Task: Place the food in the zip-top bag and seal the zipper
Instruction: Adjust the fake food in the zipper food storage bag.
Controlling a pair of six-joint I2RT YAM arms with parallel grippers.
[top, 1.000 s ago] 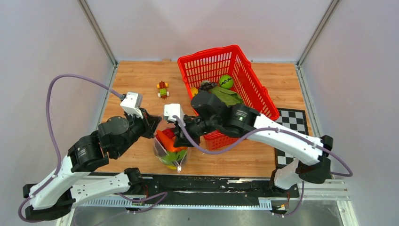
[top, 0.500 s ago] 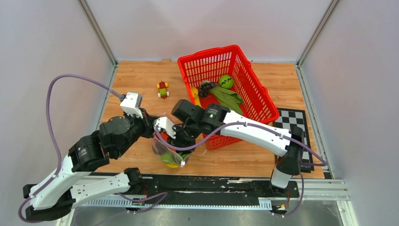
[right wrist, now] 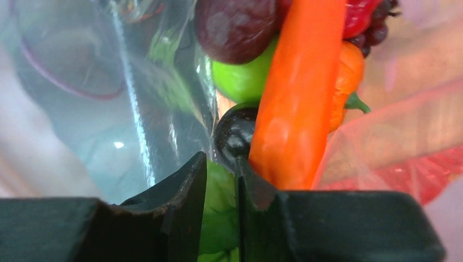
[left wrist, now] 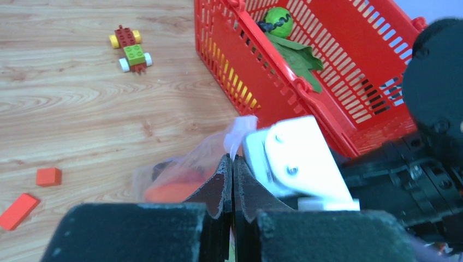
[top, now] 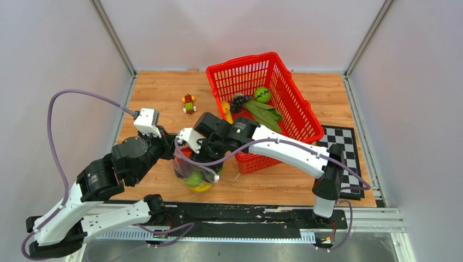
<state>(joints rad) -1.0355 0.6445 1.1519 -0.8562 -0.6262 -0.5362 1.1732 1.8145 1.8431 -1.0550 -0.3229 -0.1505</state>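
The zip-top bag point(right wrist: 136, 109) is clear, glossy, crinkled plastic; the carrot point(right wrist: 297, 93) smooth, shiny plastic; the basket point(top: 297, 109) glossy red plastic; the tabletop point(top: 158, 93) matt, grained wood, perhaps laminate.

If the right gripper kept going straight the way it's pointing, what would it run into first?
Most likely the small black round piece just past its fingers, beside the orange carrot inside the zip-top bag.

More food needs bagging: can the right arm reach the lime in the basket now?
Probably, once it backs out: the right gripper sits in the zip-top bag mouth, but the lime lies uncovered in the open red basket beside that arm.
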